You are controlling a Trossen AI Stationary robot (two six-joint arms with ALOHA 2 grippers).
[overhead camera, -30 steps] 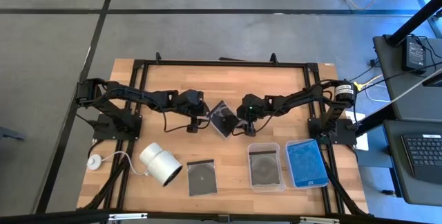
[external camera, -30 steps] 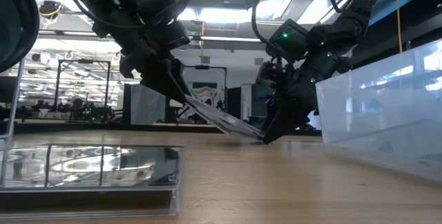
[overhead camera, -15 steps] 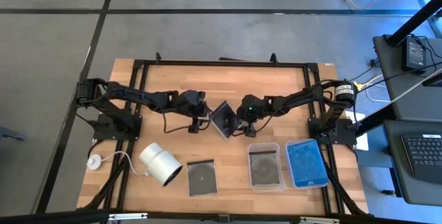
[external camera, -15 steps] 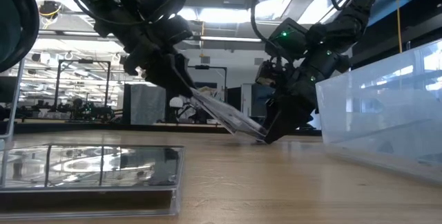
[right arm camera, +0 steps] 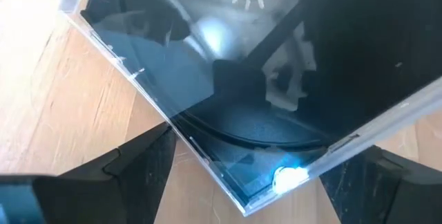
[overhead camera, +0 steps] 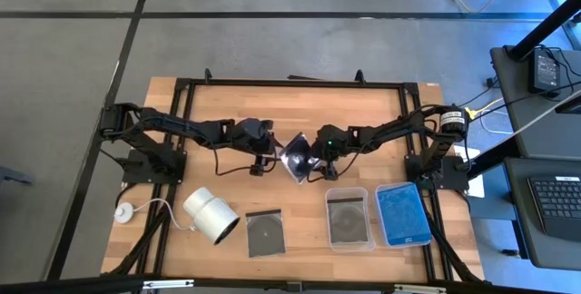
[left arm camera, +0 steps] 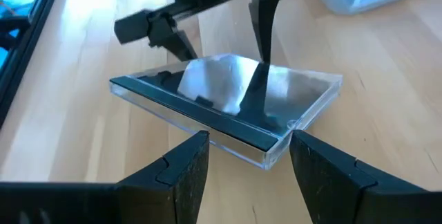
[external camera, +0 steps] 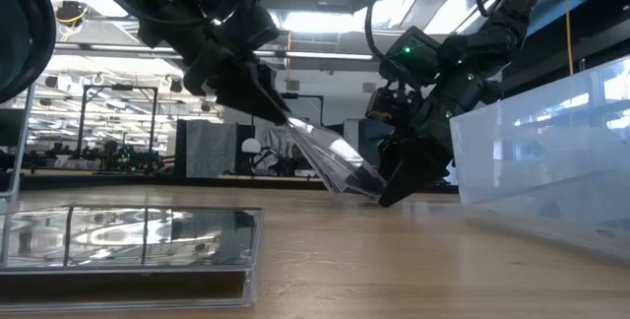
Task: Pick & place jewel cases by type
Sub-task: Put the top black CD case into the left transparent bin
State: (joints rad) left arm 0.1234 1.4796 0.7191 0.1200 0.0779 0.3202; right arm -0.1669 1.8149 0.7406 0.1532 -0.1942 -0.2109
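Two dark arms meet over the middle of the wooden desk point(overhead camera: 300, 112), and between them a dark grey, clear-lidded square jewel case point(overhead camera: 297, 157) stands tilted, one edge raised and the other low near the desk, as the low view shows. The left gripper point(overhead camera: 266, 153) holds the raised side: in the left wrist view its jaws stand either side of a corner of the case, seemingly pinching it, though contact is hard to confirm. The right gripper point(overhead camera: 313, 160) sits at the low side with its jaws spread wide; in the right wrist view the case fills the gap between them without being clamped. This looks like a handover, the case propped at an angle so the right jaws can slide around its thin edge, which would be hard to catch lying flat.

Toward the front edge of the desk a second dark grey case with a visible disc point(overhead camera: 265, 232) lies flat, just beside a white cylinder point(overhead camera: 211, 214) with a cord. Nearer the front right corner stand two clear rectangular plastic trays: one point(overhead camera: 332, 194) shows a grey case with a disc, the other point(overhead camera: 420, 205) shows bright blue. The sorting by type seems partly done, and the tilted grey case probably belongs in the first tray, within the right arm's reach. The risk is the case slipping if the left jaws let go before the right ones close.
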